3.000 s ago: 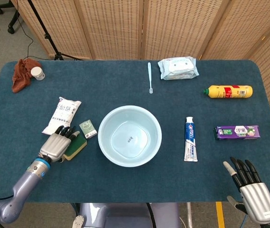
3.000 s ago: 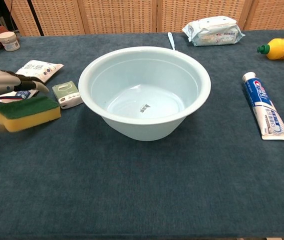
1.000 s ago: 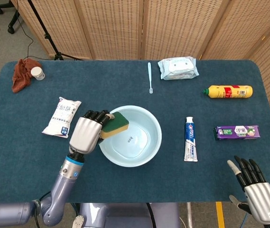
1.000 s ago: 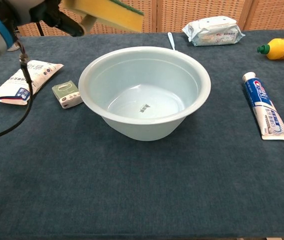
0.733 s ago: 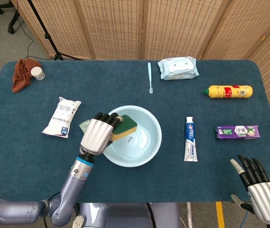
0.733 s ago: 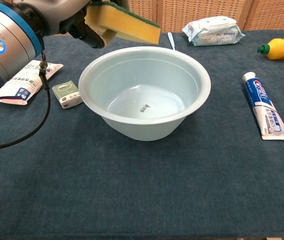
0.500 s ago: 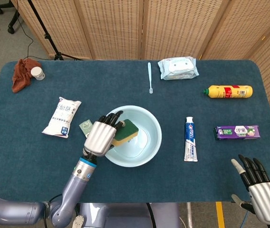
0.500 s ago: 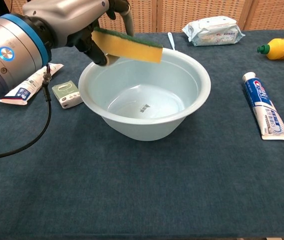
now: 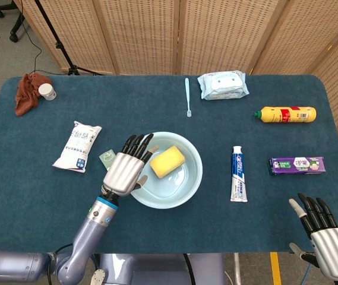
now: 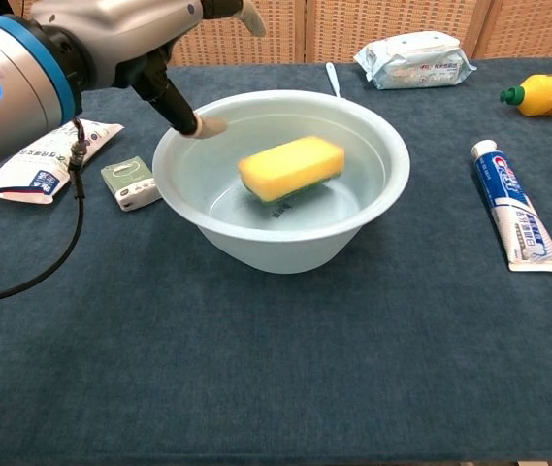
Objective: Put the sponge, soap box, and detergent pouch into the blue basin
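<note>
while the left hand (image 9: 125, 169) is hovering over the basin's (image 9: 192, 181) near-left rim with fingers spread and holding nothing, the sponge (image 9: 167, 161) is lying inside, yellow side up; the right hand (image 9: 323, 234) is idling open at the table's (image 9: 157, 107) front corner. in the chest view, the soap box (image 10: 130, 183) is sitting just beside the basin (the detergent pouch (image 10: 38, 165) is lying further out), so a careless reach is risking knocking the rim.

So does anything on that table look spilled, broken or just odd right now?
Nothing looks spilled or broken. The one slight oddity is the sponge in the blue basin: it lies yellow side up and tilted, not flat on the bottom. The left hand is open above the basin's rim, holding nothing.
</note>
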Robot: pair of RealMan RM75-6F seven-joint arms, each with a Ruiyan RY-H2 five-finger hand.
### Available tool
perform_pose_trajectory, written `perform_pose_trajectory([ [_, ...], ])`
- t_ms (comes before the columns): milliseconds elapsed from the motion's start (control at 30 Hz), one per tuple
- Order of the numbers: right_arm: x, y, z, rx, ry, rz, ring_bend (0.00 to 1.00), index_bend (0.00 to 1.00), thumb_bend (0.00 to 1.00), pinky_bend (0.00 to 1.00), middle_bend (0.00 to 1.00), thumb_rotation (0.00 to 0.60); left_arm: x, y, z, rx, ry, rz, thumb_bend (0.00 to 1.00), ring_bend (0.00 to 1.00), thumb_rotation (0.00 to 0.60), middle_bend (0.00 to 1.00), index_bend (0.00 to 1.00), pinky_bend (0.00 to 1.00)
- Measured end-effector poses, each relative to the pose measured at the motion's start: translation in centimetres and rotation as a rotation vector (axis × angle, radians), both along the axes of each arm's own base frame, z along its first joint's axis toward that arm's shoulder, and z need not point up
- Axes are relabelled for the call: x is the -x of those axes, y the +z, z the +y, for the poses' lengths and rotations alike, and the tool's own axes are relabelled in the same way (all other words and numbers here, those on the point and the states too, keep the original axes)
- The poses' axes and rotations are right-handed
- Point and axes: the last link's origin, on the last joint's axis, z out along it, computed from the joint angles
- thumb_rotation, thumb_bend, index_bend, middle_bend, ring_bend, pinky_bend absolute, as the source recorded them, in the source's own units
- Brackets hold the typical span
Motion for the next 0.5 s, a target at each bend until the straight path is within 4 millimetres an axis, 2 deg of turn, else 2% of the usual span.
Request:
perform_pose_trajectory([
  [133,0.0,0.0,0.0,-0.002,-0.002,0.003,0.00,0.06,0.10,0.00,0.00,0.600,1.1,0.7,0.3,0.036,0.045,0.018,0.25,0.00,0.600,0.00,0.12,0.08],
  [333,0.0,-0.3,0.0,-0.008,-0.001,0.012,0.00,0.06,0.10,0.00,0.00,0.600,3.5,3.6,1.3,0.033,0.123,0.104,0.23,0.00,0.600,0.00,0.10,0.04],
  [500,-0.1,-0.4,0.0,-0.008,-0.001,0.016,0.00,0.06,0.10,0.00,0.00,0.600,5.3,5.7,1.4,0.018,0.163,0.134,0.23,0.00,0.600,0.00,0.08,0.04],
])
